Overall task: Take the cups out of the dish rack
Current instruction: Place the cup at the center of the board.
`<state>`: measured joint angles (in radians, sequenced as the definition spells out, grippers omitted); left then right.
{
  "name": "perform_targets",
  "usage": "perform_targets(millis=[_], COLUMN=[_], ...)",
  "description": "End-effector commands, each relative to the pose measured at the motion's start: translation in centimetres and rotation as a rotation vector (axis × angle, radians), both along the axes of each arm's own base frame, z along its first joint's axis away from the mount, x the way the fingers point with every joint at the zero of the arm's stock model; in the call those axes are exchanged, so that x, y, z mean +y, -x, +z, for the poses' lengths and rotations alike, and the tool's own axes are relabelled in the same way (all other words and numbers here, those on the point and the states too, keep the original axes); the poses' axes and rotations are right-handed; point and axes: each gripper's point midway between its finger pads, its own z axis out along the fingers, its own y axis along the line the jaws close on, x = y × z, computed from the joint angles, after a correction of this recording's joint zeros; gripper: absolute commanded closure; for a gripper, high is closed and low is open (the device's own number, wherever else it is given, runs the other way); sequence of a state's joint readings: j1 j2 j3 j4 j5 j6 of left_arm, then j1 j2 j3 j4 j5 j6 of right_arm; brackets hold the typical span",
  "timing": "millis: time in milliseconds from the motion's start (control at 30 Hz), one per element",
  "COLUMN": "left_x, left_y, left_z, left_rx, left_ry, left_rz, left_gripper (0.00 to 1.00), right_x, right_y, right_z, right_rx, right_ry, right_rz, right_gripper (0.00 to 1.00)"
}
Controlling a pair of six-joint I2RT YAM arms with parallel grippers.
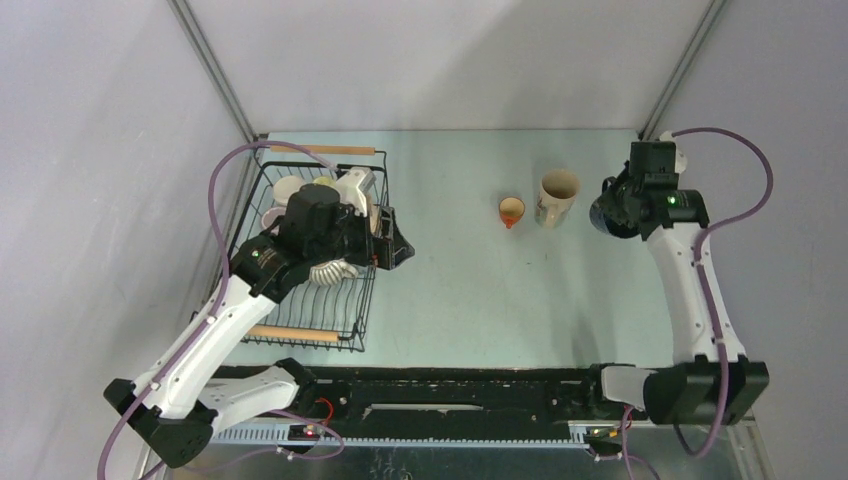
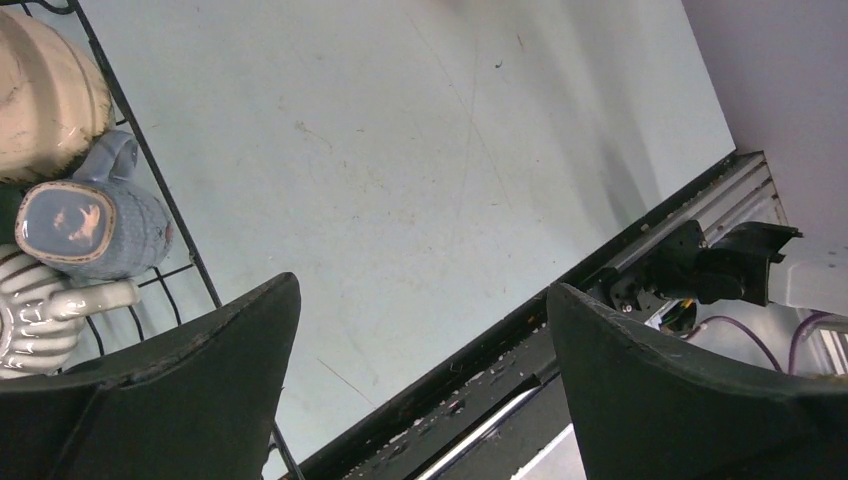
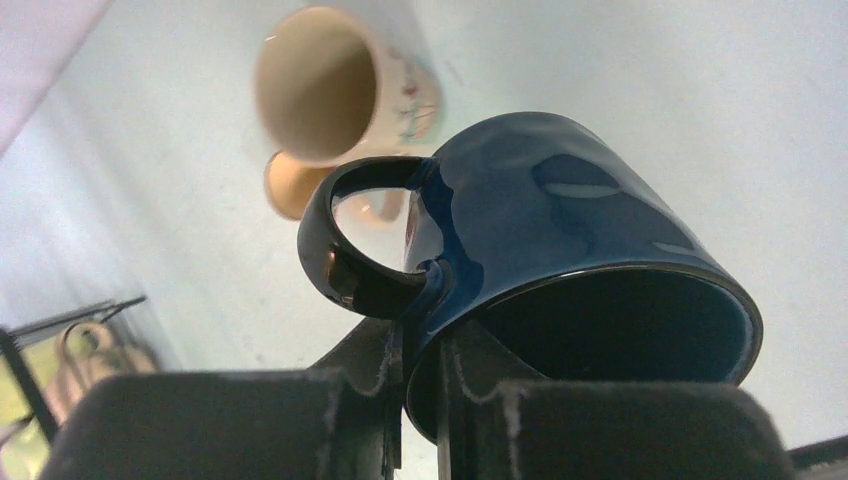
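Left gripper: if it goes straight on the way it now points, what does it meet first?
Most likely the bare table, just outside the dish rack. Nothing shows in the gap of the open left gripper; the grey-blue cup sits aside. Depth is unclear.

On my right wrist feed I read a glossy dark blue ceramic mug and, behind it, a tall cream ceramic mug with a small red-and-green print on its side. My left wrist feed gives a grey-blue ceramic mug with a white figure on its paler base, and a ribbed white ceramic mug. Overhead, I log the black wire dish rack with light wooden rod handles, on a pale green table.
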<state>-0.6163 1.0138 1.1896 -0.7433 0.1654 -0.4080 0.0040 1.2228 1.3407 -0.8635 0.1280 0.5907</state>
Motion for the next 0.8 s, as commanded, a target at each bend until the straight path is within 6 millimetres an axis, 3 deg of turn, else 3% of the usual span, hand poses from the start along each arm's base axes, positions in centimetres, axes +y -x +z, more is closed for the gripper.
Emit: perform_targets(millis=[0, 267, 533, 767], left_x=[0.2, -0.1, 0.1, 0.5], left_y=[-0.3, 0.0, 0.1, 0.2], left_z=[-0.2, -1.7, -3.0, -2.7], left_rx=[-0.058, -0.049, -0.052, -0.07], left_ry=[-0.033, -0.055, -0.068, -0.066], left_rz=[-0.005, -0.019, -0.018, -0.009], left_gripper=[0.0, 0.0, 0.0, 0.0], right_x=[-3.1, -5.8, -6.1, -6.3], right_y=[-3.1, -8.4, -12.3, -14.6], right_z=[0.8, -2.6, -6.5, -9.8], right_rx=[-0.019, 0.083, 0.186, 0.26], right_ry=[0.027, 0.023, -0.033, -0.086], right_rz=[-0.093, -0.141, -0.129, -0.141], right_gripper=[1.0, 1.0, 1.0, 1.0])
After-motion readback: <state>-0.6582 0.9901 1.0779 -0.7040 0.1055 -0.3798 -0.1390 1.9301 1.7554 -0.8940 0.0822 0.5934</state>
